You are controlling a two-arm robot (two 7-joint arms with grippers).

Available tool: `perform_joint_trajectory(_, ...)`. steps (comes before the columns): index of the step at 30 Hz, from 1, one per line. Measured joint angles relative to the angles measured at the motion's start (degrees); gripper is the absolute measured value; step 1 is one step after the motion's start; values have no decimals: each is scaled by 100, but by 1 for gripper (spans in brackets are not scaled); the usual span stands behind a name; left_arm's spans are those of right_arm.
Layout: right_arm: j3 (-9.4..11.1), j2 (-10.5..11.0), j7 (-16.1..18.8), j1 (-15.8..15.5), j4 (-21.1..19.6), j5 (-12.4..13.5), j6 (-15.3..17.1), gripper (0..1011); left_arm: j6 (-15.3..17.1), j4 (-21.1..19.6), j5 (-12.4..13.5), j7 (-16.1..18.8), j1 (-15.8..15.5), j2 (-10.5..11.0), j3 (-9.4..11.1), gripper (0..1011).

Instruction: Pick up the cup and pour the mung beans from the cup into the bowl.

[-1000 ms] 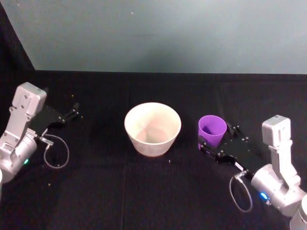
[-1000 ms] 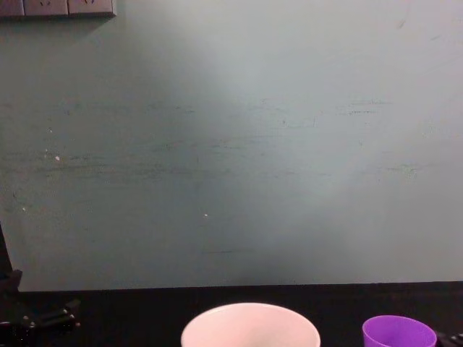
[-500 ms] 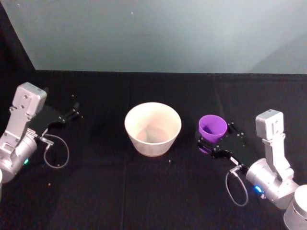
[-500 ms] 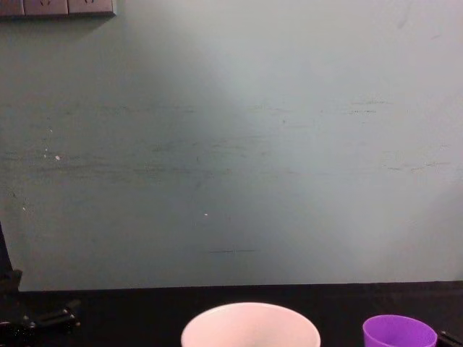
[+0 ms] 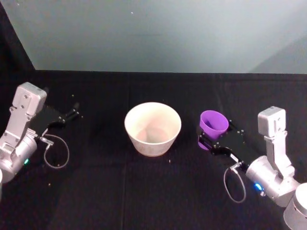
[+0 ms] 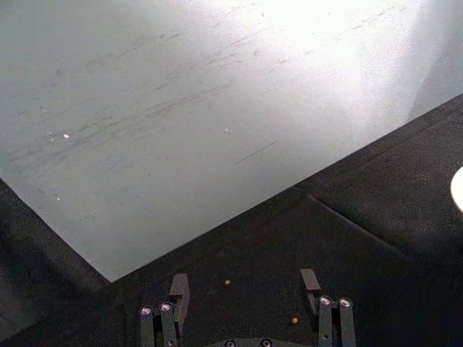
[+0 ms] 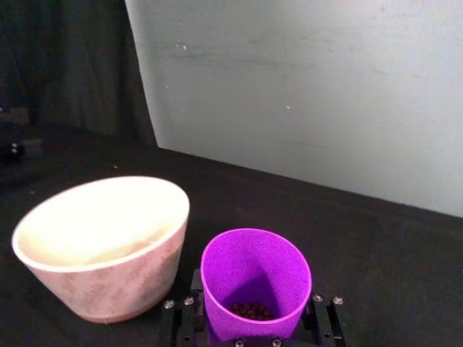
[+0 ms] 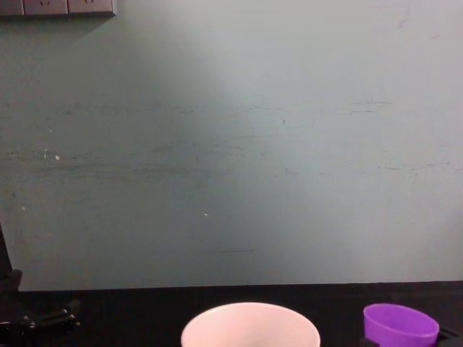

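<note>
Black table; pickup step, I'd say.
Your right gripper, centre-right, clamped the cup; next it needed tipping over the bowl. Left gripper, far left, sat open, empty.

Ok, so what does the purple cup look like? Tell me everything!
The cup is small, bright purple and smooth, like plastic, handleless, wider at its open top. A few dark mung beans lie at its bottom. It leans slightly. The right gripper is shut on its lower part, a finger on each side. The cup is right of the white bowl, close but not touching. Whether it is off the table is unclear.
</note>
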Motion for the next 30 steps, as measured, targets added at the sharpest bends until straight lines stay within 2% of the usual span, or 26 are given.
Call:
perform_joint_trajectory(9,167,21,3,-29,-553,-139,139,733,0,0,0,0,0,0,0,1000)
perform_joint_trajectory(16,317,34,0,85,-998,-251,435,733,0,0,0,0,0,0,0,1000)
perform_joint_trajectory(23,393,-37,45,135,-1062,-298,701,734,0,0,0,0,0,0,0,1000)
perform_joint_trajectory(30,398,-45,57,136,-1058,-296,722,733,0,0,0,0,0,0,0,1000)
